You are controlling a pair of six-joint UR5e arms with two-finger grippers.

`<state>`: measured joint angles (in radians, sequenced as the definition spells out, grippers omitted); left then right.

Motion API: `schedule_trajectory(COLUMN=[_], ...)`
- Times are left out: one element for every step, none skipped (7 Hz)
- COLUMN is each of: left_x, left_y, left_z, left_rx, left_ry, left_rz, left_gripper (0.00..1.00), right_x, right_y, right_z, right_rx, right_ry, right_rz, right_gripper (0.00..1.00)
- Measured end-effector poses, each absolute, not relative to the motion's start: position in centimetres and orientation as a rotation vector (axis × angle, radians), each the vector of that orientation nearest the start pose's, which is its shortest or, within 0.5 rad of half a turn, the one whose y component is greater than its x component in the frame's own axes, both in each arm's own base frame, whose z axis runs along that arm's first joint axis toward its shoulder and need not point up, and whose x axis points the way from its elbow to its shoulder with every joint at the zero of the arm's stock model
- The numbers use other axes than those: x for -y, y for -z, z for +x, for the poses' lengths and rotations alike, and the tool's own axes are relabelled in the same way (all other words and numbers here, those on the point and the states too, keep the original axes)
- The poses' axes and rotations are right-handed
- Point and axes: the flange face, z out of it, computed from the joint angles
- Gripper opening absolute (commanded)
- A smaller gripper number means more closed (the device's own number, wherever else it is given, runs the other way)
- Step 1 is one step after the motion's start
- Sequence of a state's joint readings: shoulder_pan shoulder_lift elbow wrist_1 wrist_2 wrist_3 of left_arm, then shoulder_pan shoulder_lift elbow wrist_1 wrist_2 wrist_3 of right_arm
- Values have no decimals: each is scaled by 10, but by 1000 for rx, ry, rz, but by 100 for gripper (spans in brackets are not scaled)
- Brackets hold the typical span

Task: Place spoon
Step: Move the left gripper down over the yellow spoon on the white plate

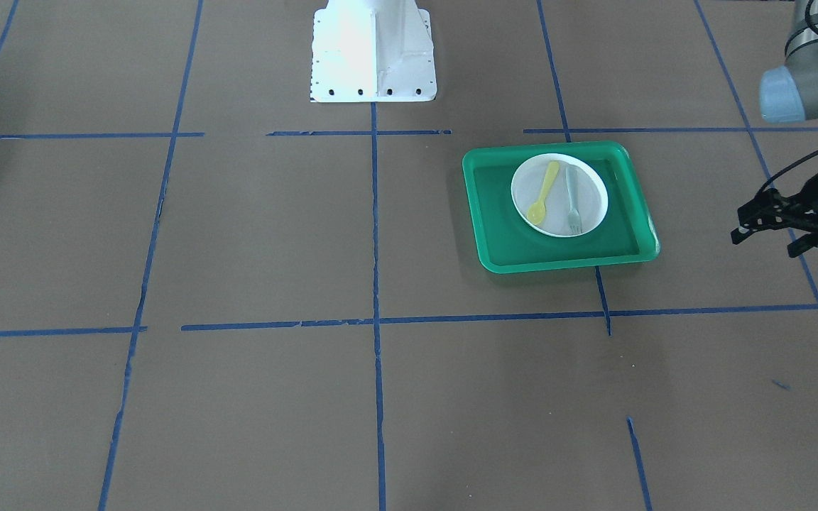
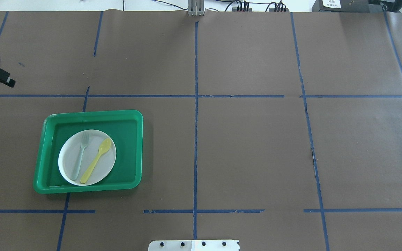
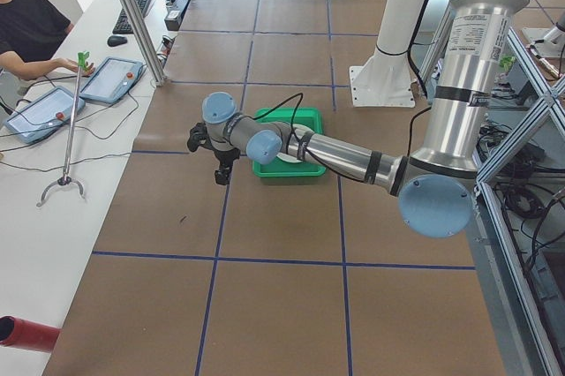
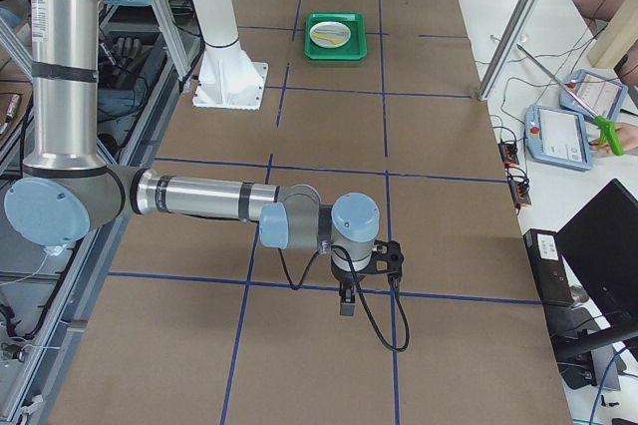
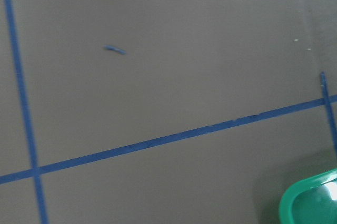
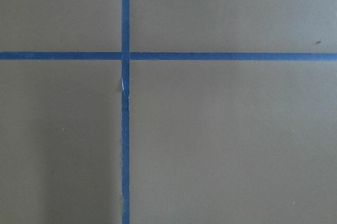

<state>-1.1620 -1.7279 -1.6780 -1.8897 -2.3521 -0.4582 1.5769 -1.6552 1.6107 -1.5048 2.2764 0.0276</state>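
Note:
The yellow spoon (image 1: 544, 191) lies on the white plate (image 1: 591, 190), next to a pale grey-green fork (image 1: 572, 202). The plate sits in the green tray (image 1: 494, 213). In the overhead view the spoon (image 2: 96, 160) lies diagonally on the plate's right half, free of any gripper. My left gripper (image 1: 764, 238) hovers beside the tray, well apart from it, and looks open and empty. My right gripper (image 4: 346, 303) shows only in the exterior right view, far from the tray, low over the table; it is open.
The brown table carries a grid of blue tape lines. The robot's white base (image 1: 373, 50) stands at the table's edge. A corner of the tray (image 5: 310, 203) shows in the left wrist view. Operators and tablets (image 3: 115, 80) are past the far edge.

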Motion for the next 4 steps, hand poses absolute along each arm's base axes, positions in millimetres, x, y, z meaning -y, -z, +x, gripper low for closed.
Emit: schedule_trajectory(left_x=[526,502,476,450], left_y=[-460,-434,-416,-408], left_z=[214,257,295,332], left_rx=[-933,-919,-912,-904], left_ry=[-182,-183,-198,-222], left_rz=[184,209,220,214], left_gripper=[96,89,86,85], right_x=[457,457,457,457], right_y=[-677,-677,-677,-677], right_z=[72,72,72,72], right_rx=[706,706,706,706], right_ry=[-25,-25,-25,-25], right_rz=[13,13,13,13], right_gripper=[100,100,100,100])
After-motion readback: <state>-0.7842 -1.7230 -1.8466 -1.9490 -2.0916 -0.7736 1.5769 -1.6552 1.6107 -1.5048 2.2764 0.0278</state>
